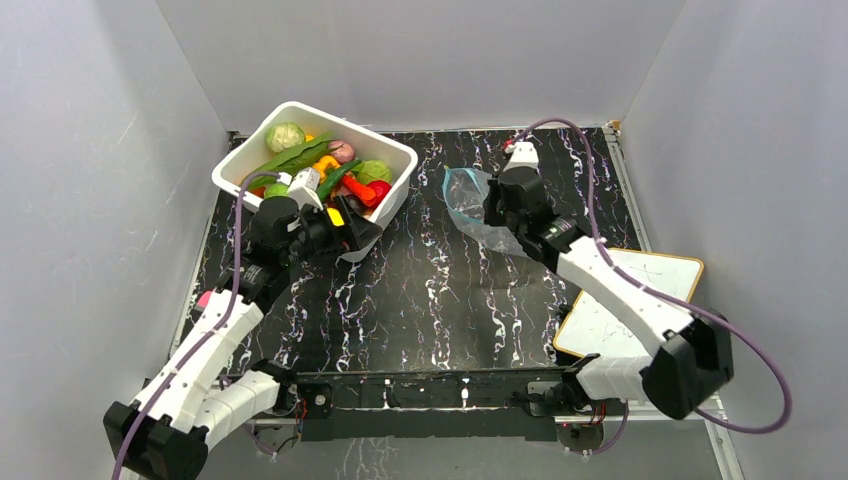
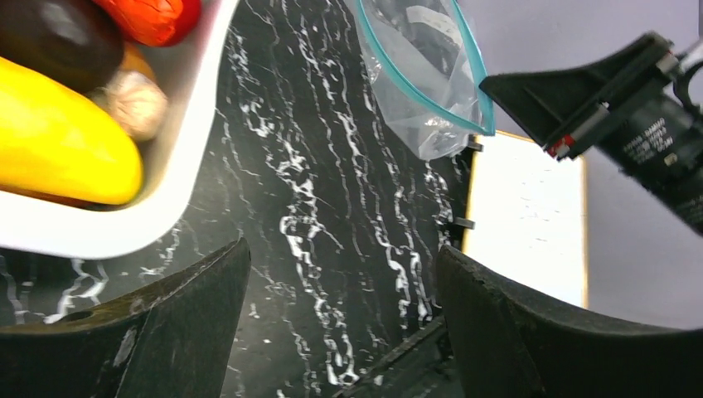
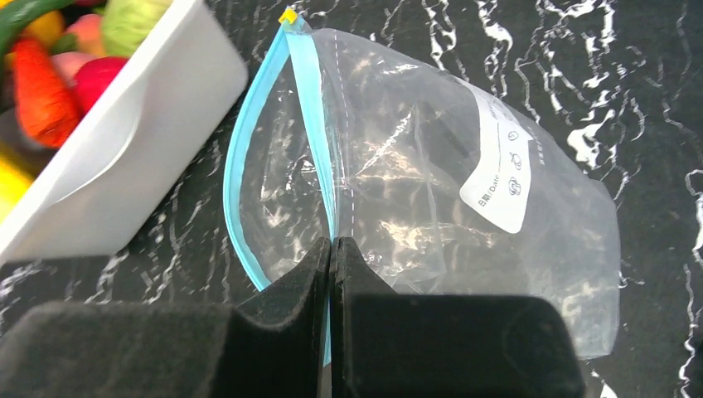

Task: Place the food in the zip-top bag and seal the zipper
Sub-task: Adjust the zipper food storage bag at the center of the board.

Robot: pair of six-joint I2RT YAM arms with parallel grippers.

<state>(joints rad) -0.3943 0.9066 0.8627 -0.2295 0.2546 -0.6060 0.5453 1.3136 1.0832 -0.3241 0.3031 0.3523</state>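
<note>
R gripper [image 3: 332,249] is pinched tight on one lip of the zip-top bag [image 3: 431,207], right at the zipper [image 3: 236,174]. The other lip bows away to the left of the wrist frame, so the mouth gapes toward the white tub [image 3: 124,166]. Prob held this way to keep the opening up and facing where the food comes from. The bag sits upper centre in the top view, just right of the tub. It looks empty, w/ only its white label showing through.

L gripper [image 2: 340,265] has jaws wide w/ nothing between them, only the marbled table [image 2: 332,191] below. It hangs at the tub's near wall, w/ a yellow piece [image 2: 58,141], a dark purple one and a red one at the upper left of its wrist frame.

The food [image 1: 330,165] is all in the tub at upper left of the top view, none bagged yet. Judging by this, loading hasn't begun: next is likely L gripping the bag's lip while R lets go & regrips. Risk: the thin lip slipping from the pinch
</note>
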